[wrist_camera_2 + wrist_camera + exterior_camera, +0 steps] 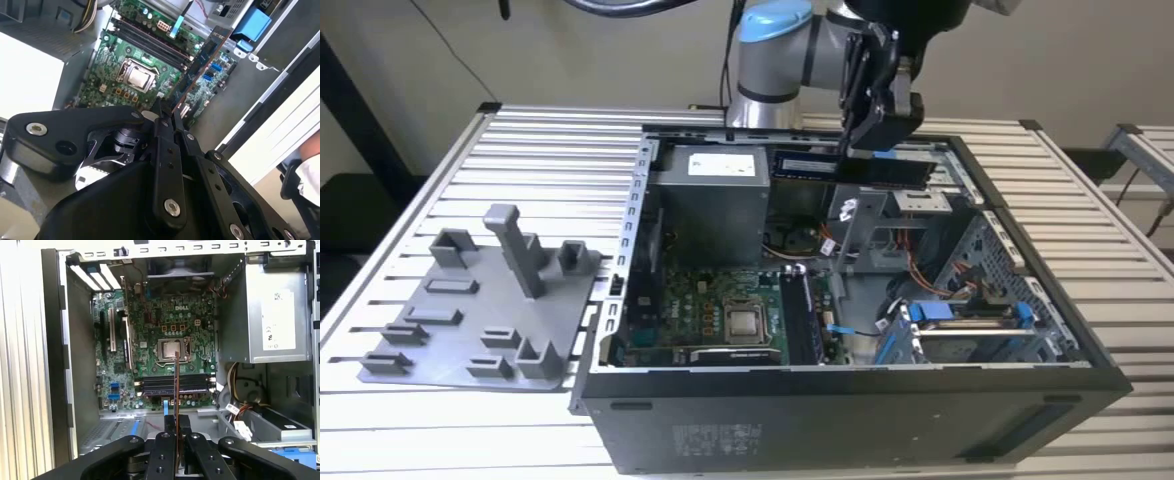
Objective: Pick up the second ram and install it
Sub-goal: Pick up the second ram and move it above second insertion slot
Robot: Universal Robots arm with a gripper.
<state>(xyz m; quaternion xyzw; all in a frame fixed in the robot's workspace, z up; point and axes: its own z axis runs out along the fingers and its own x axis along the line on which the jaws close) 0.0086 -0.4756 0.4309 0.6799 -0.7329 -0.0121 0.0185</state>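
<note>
My gripper (865,150) hangs above the far side of the open computer case (854,385) and is shut on the second ram (807,165), a long dark stick held level over the case's open inside. In the first wrist view the second ram (176,385) shows edge-on, running from my gripper (176,427) out over the green motherboard (150,325). The second wrist view shows the second ram (200,62) slanting away from my gripper (166,116). The black memory slots (175,384) lie well below it beside the processor socket (173,348).
A grey power supply (707,200) fills the case's far corner in the exterior view's left. Drive bays and bundled cables (947,300) crowd the exterior view's right. On the slatted table stands a grey fixture plate (480,300) with upright posts.
</note>
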